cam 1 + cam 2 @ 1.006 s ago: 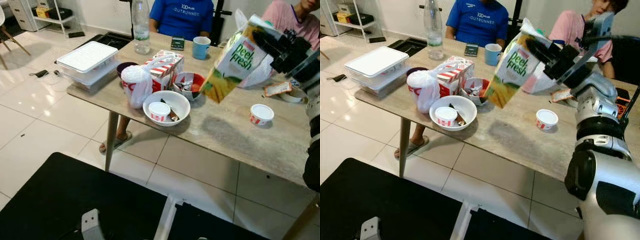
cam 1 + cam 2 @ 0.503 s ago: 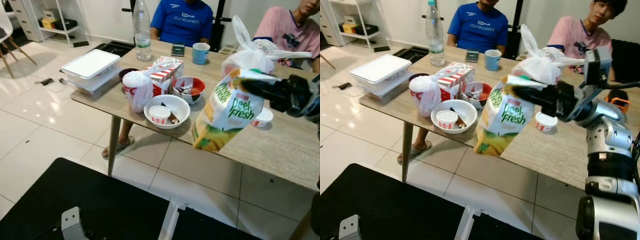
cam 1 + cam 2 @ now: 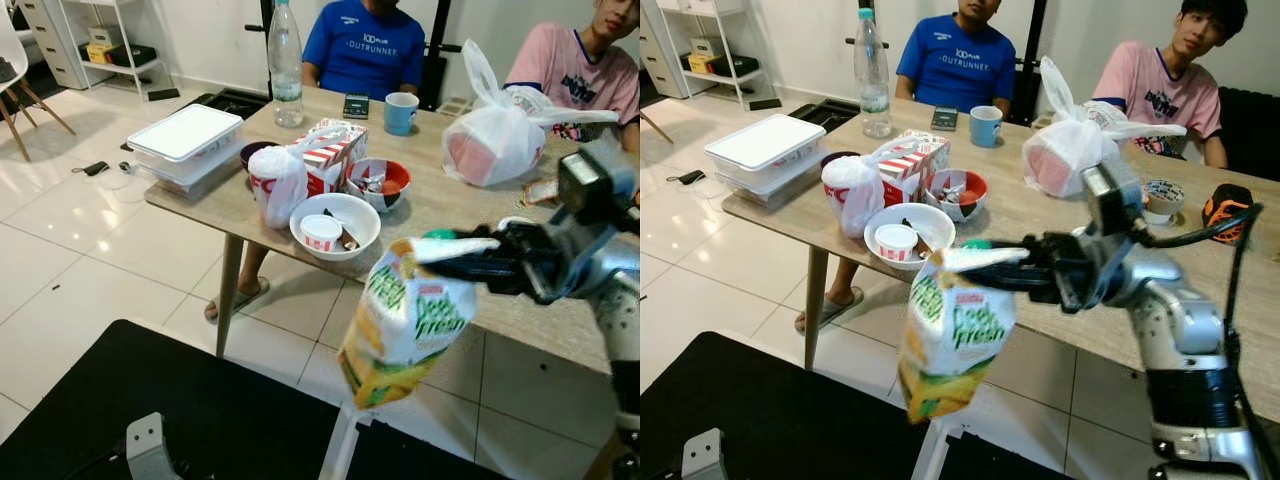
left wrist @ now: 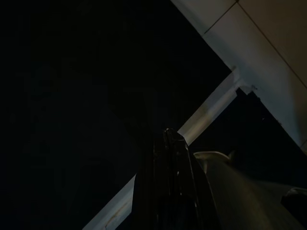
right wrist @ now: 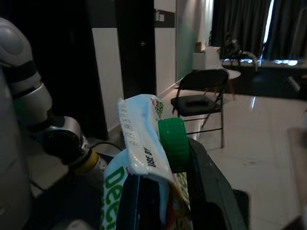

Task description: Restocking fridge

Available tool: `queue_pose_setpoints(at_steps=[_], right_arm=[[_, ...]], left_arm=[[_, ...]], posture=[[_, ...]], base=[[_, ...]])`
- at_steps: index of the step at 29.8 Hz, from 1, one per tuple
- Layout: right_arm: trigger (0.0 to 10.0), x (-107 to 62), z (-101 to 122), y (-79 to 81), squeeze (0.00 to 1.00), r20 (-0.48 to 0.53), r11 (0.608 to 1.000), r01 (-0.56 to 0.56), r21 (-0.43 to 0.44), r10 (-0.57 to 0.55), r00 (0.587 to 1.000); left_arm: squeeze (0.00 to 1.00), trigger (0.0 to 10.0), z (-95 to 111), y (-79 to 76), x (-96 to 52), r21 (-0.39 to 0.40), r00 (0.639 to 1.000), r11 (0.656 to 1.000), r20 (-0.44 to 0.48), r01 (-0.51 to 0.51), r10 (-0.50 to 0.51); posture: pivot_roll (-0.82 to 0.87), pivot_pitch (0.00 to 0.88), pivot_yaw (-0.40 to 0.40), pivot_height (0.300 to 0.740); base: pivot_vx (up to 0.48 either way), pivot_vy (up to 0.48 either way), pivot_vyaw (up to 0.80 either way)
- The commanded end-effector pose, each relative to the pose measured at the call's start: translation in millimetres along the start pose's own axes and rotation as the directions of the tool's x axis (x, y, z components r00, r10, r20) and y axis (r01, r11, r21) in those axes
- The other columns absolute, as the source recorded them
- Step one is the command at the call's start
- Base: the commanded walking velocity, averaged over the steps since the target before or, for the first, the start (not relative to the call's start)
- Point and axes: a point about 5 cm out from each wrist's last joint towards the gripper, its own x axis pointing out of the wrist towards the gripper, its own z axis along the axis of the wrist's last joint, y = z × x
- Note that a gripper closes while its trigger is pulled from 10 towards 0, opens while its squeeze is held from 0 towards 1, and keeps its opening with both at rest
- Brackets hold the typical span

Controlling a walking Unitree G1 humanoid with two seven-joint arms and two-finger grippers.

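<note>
While the right end effector [image 3: 985, 262] is clenched on the folded top ridge of the juice carton [image 3: 952, 340], just beside its green cap [image 5: 172, 143], the carton hangs below the fingers, tilted, in the air in front of the table [image 3: 1040, 215] and well clear of its edge, over the tiled floor. So the thing to be restocked is in the hand and not on the table; no fridge can be seen from here. The left end effector [image 4: 168, 187] hangs idle near a dark surface, its two fingers lying close together with nothing between them. Behind the carton, on the table, stand a white bowl [image 3: 335, 222] with a small cup inside, a red bowl [image 3: 378, 180], a red-and-white striped box [image 3: 328, 150], a water bottle [image 3: 285, 60], a blue mug [image 3: 401, 98], a stack of white lidded containers [image 3: 188, 140] and a knotted plastic bag [image 3: 495, 140]. Two persons sit at the far side. I think the step in hand is carrying the carton to the fridge. To do it well, the grip on the thin top fold should be kept firm, because the carton looks heavy and can swing or slip; the arm should move slowly, and bringing the carton more upright would make it steadier.
</note>
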Motion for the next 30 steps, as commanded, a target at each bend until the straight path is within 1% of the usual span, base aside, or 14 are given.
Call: queue_pose_setpoints(at_steps=[1, 2, 3, 5, 6, 7, 9, 13, 15, 19, 22, 24, 28, 30], right_arm=[[0.0, 6.0, -10, -2.0, 0.00, -0.043, 0.999, 0.034, 0.013, -0.033, 0.998], [0.0, 10.6, -21, -6.1, 0.00, -0.080, 0.997, 0.080, 0.014, -0.078, 0.994], [0.0, 10.6, -21, -6.1, 0.00, -0.080, 0.997, 0.080, 0.014, -0.078, 0.994], [0.0, 17.0, -42, -13.8, 0.00, -0.146, 0.981, 0.195, 0.004, -0.193, 0.970], [0.0, 17.0, -42, -13.8, 0.00, -0.146, 0.981, 0.195, 0.004, -0.193, 0.970], [10.0, 19.7, -55, -20.3, 0.00, -0.175, 0.958, 0.287, -0.001, -0.282, 0.943], [10.0, 20.3, -59, -21.5, 0.00, -0.179, 0.952, 0.306, 0.003, -0.300, 0.937], [10.0, 22.8, -78, -28.7, 0.00, -0.216, 0.915, 0.403, -0.032, -0.400, 0.891], [10.0, 22.8, -78, -28.7, 0.00, -0.216, 0.915, 0.403, -0.032, -0.400, 0.891], [10.0, 26.2, -85, -35.0, 0.00, -0.173, 0.877, 0.475, -0.078, -0.481, 0.859], [10.0, 27.8, -90, -36.3, 0.00, -0.176, 0.864, 0.493, -0.099, -0.503, 0.846], [10.0, 27.7, -103, -35.7, 0.00, -0.247, 0.858, 0.491, -0.153, -0.514, 0.821], [10.0, 27.1, -110, -35.4, 0.00, -0.276, 0.856, 0.490, -0.166, -0.518, 0.810], [10.0, 22.0, -132, -35.2, 0.00, -0.348, 0.841, 0.518, -0.158, -0.538, 0.768]], left_arm=[[0.00, 10.0, -9, -8.2, 0.6, 0.006, 0.999, 1.000, -0.033, 0.020, -0.020], [0.00, 10.0, -11, -9.2, 0.5, 0.016, 0.999, 1.000, -0.042, 0.024, -0.023], [0.00, 10.0, -11, -9.2, 0.5, 0.016, 0.999, 1.000, -0.042, 0.024, -0.023], [0.00, 10.0, -14, -9.7, 0.0, 0.022, 0.998, 1.000, -0.057, 0.022, -0.021], [0.00, 10.0, -14, -9.7, 0.0, 0.022, 0.998, 1.000, -0.057, 0.022, -0.021], [0.00, 10.0, -17, -11.9, 0.1, 0.019, 0.998, 1.000, -0.067, 0.021, -0.020], [0.00, 10.0, -18, -12.8, 0.1, 0.019, 0.997, 1.000, -0.070, 0.022, -0.021], [0.00, 10.0, -23, -16.3, 0.0, 0.042, 0.995, 0.999, -0.091, 0.033, -0.029], [0.00, 10.0, -23, -16.3, 0.0, 0.042, 0.995, 0.999, -0.091, 0.033, -0.029], [0.00, 10.0, -23, -19.5, 0.7, 0.062, 0.995, 0.997, -0.098, 0.041, -0.035], [0.00, 10.0, -22, -20.1, 1.0, 0.069, 0.995, 0.997, -0.098, 0.042, -0.035], [0.00, 10.0, -21, -20.1, 1.3, 0.072, 0.995, 0.997, -0.097, 0.041, -0.034], [0.00, 10.0, -21, -20.0, 1.4, 0.073, 0.995, 0.997, -0.095, 0.040, -0.033], [0.00, 10.0, -20, -18.6, 1.4, 0.074, 0.995, 0.997, -0.092, 0.035, -0.028]], posture=[[-0.01, 0.026, -0.013, 0.740], [-0.01, 0.024, -0.014, 0.740], [-0.01, 0.024, -0.014, 0.740], [-0.01, 0.028, -0.015, 0.740], [-0.01, 0.028, -0.015, 0.740], [-0.02, 0.048, -0.008, 0.740], [-0.02, 0.047, -0.005, 0.740], [-0.02, 0.056, -0.003, 0.740], [-0.02, 0.056, -0.003, 0.740], [-0.03, 0.039, 0.006, 0.740], [-0.03, 0.036, 0.011, 0.740], [-0.02, 0.031, 0.011, 0.740], [-0.02, 0.030, 0.010, 0.740], [-0.02, 0.031, 0.007, 0.740]], base=[[0.000, 0.000, 0.00], [0.000, 0.000, 0.00], [0.000, 0.000, 0.00], [0.000, 0.000, 0.00], [0.000, 0.000, 0.00], [0.000, 0.000, 0.00], [0.000, 0.000, 0.00], [0.000, 0.000, 0.00], [0.000, 0.000, 0.00], [0.000, 0.000, 0.00], [0.000, 0.000, 0.00], [0.000, 0.000, 0.00], [0.000, 0.000, 0.00], [0.000, 0.000, 0.00]])
